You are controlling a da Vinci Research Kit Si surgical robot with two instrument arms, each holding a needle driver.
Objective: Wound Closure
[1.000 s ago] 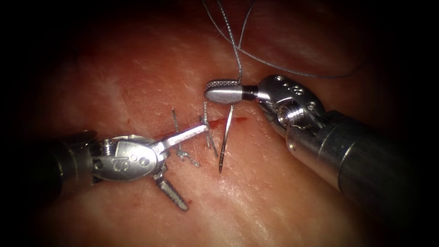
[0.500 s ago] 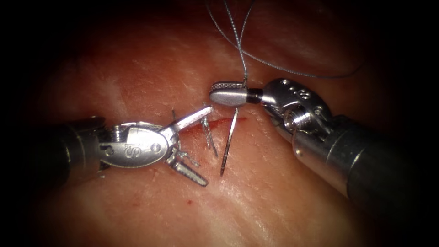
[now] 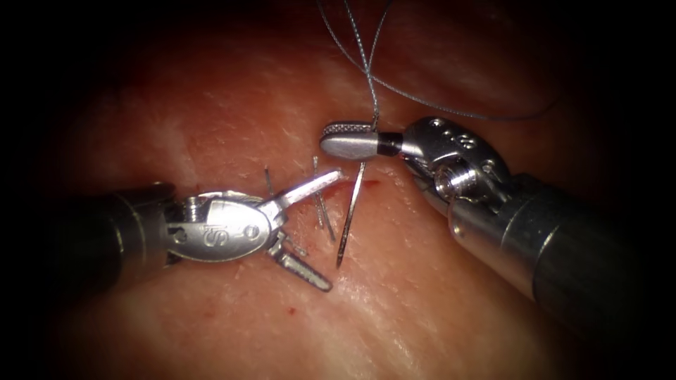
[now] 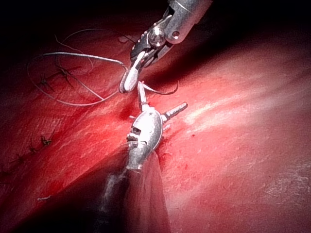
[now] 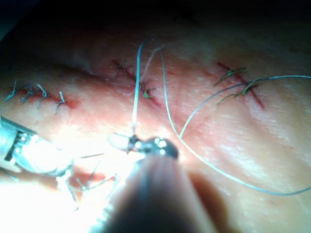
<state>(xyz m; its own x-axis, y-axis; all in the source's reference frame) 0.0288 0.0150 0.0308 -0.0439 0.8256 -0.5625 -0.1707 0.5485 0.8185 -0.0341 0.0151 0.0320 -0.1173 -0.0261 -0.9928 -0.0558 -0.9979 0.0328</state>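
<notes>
Over the past second the left arm's tool (image 3: 318, 229) has slid rightward along the cut (image 3: 355, 185), its upper jaw now lying close beside the needle; the right arm's tool (image 3: 350, 141) has barely shifted. From the endoscope view, the right tool's jaws are closed on the curved needle (image 3: 350, 214) at its thread end, so the steel hangs down across the right end of the cut with its point low on the tissue (image 3: 436, 309); whether the point has entered is not clear. Thread (image 3: 366, 70) runs up from that grip and loops away behind. The left tool's jaws stand spread wide and hold nothing, straddling the cut thread ends (image 3: 322, 204) of an earlier stitch, seemingly poised to receive or steady the needle. Stamped characters on the left tool's body read roughly "S1", though not with certainty.
</notes>
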